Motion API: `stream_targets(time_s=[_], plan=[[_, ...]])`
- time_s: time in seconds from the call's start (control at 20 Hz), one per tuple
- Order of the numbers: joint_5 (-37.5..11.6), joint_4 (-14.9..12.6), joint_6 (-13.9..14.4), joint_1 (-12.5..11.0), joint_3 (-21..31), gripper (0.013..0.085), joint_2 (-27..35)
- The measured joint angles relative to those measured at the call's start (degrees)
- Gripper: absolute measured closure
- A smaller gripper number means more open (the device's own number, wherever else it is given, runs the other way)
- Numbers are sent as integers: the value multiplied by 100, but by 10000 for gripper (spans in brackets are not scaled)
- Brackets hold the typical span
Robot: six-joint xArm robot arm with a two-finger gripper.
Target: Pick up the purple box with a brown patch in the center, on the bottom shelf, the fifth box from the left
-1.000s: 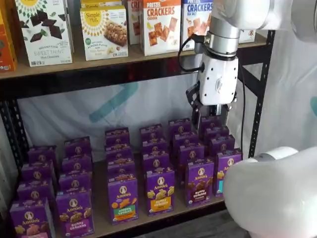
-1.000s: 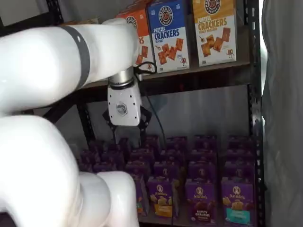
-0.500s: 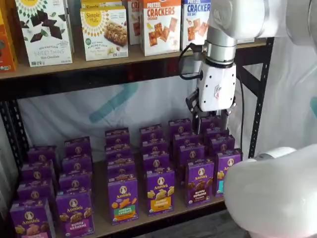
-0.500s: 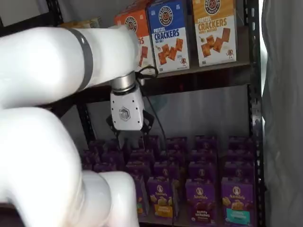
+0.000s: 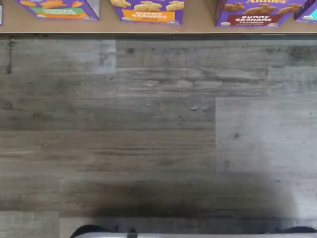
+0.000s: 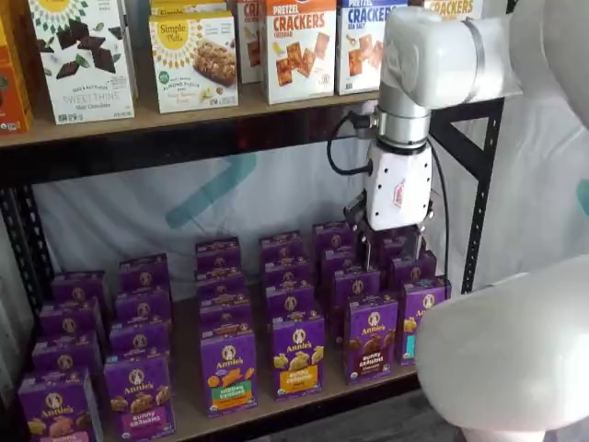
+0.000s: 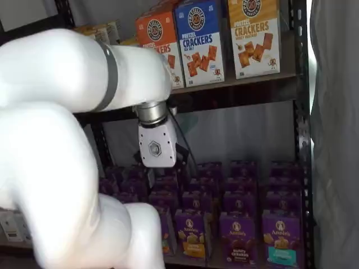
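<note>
The purple box (image 6: 371, 338) stands at the front of its row on the bottom shelf (image 6: 189, 416), with brown cookies on its face. It also shows in a shelf view (image 7: 238, 235) and in the wrist view (image 5: 257, 12). My gripper (image 6: 393, 250) hangs above the back cartons of that row and the row to its right, behind and above the purple box. A gap shows between its two black fingers, and it holds nothing. In a shelf view only its white body (image 7: 156, 148) shows plainly.
Neighbouring front cartons have an orange-cracker face (image 6: 228, 370), a yellow band (image 6: 297, 354) and a teal band (image 7: 279, 237). Cracker boxes (image 6: 299, 48) stand on the higher board. A black rack post (image 6: 479, 198) is at the right. White arm links (image 6: 502, 368) fill the foreground. The wrist view shows grey plank floor (image 5: 158, 129).
The gripper has come down from just under the higher board to just over the back cartons. The boxes have not moved.
</note>
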Motion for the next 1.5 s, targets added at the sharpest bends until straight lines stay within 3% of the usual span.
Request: stream_targets(time_s=[0.3,0.45,0.95,1.5], plan=[[-642,263,-346,-210,258,130,397],[-1025,141,-365,-265,382,130,619],[-2256,104,-745,-610,671,130,1539],[-3741,-117,-801,-793,702,130,2906]])
